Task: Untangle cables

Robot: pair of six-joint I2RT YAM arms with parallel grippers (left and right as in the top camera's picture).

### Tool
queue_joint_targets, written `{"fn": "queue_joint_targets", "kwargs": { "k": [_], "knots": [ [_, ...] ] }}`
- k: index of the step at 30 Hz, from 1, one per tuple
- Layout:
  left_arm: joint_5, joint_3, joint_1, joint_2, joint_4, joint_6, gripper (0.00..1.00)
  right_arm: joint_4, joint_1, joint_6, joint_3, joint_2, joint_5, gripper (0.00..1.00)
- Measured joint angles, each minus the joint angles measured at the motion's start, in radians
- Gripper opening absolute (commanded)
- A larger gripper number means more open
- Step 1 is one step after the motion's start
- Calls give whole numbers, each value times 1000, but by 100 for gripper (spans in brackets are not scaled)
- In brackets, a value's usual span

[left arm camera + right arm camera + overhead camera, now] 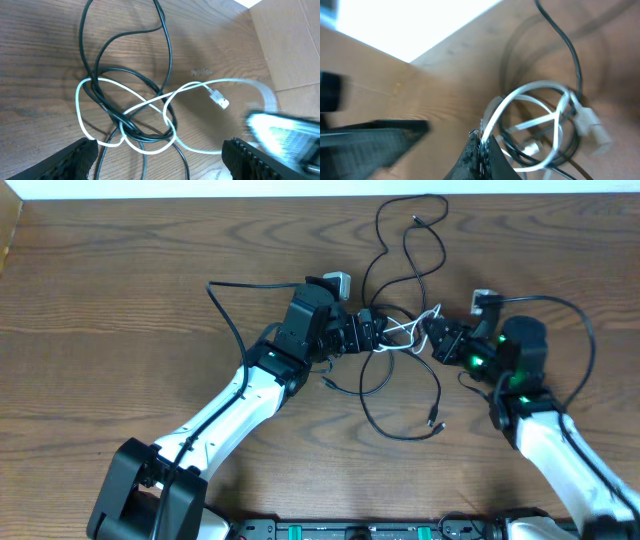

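The cables lie tangled mid-table: a white cable (405,332) looped through black cables (404,242). In the left wrist view the white cable (80,107) winds round a black cable (165,40), and its plug (219,98) hangs above the wood. My left gripper (372,332) stands open just left of the knot, its fingers (75,160) apart on either side of the loops (160,165). My right gripper (432,335) is shut on a strand of the white cable (510,102), pinched at the fingertips (481,139). A white plug (590,125) hangs to the right.
Black loops run toward the table's far edge (420,210), and another trails to a plug near the front (433,420). The thick black wires of the arms (225,315) arc over the wood. The other arm shows blurred at the right (285,135).
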Motion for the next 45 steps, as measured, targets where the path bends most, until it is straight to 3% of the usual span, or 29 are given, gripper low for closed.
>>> {"fn": "queue_joint_targets", "kwargs": {
  "k": [13,21,25,35,42,45],
  "knots": [
    [0,0,0,0,0,0,84,91,0,-5,0,-264,-70,1],
    [0,0,0,0,0,0,84,155,0,31,0,-280,-128,1],
    [0,0,0,0,0,0,84,277,0,85,-3,-280,-156,1],
    [10,0,0,0,0,21,84,294,0,236,-3,-280,-167,1],
    [220,0,0,0,-30,285,84,290,-12,272,-3,-280,-163,1],
    [373,1,0,0,-116,502,84,328,-15,311,-3,-279,-163,1]
  ]
}}
